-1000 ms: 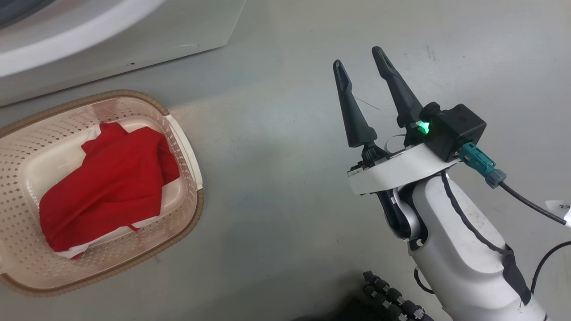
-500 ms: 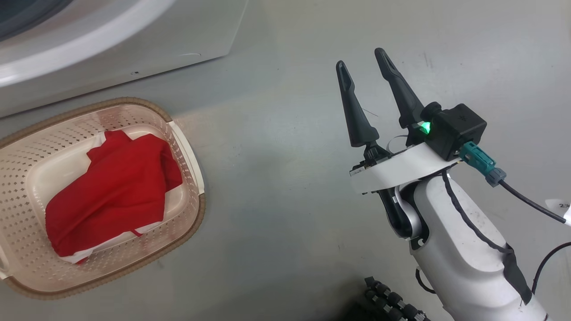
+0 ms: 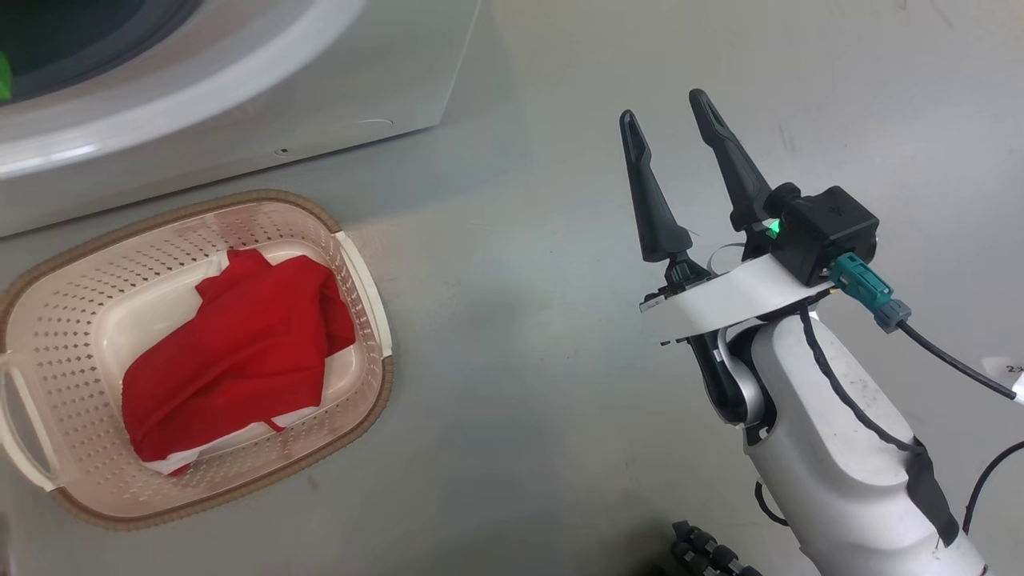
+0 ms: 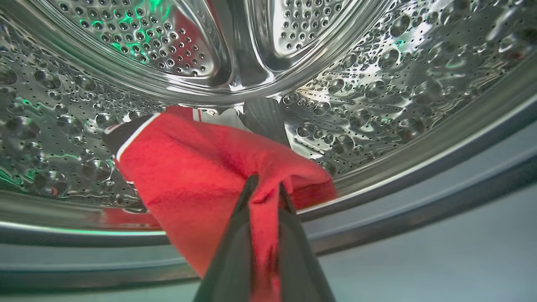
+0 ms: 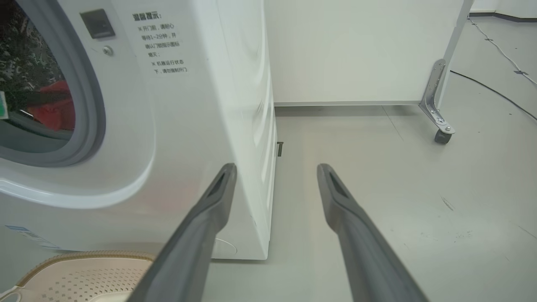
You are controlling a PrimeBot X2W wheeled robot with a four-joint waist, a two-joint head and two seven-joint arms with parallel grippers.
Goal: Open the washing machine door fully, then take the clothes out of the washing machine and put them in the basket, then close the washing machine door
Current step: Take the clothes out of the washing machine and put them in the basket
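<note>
Basket on grey floor beside washing machine, one red garment inside | drum: left gripper pinched on second red garment (white trim showing) | right gripper jaws wide, empty | wheeled white panel behind | machine's top cut off

The left gripper has its two dark fingers drawn together, pinching a fold of the clothes. The right gripper is empty, its fingers spread wide and pointing up the head view, with its pale forearm rising from the lower right.
</note>
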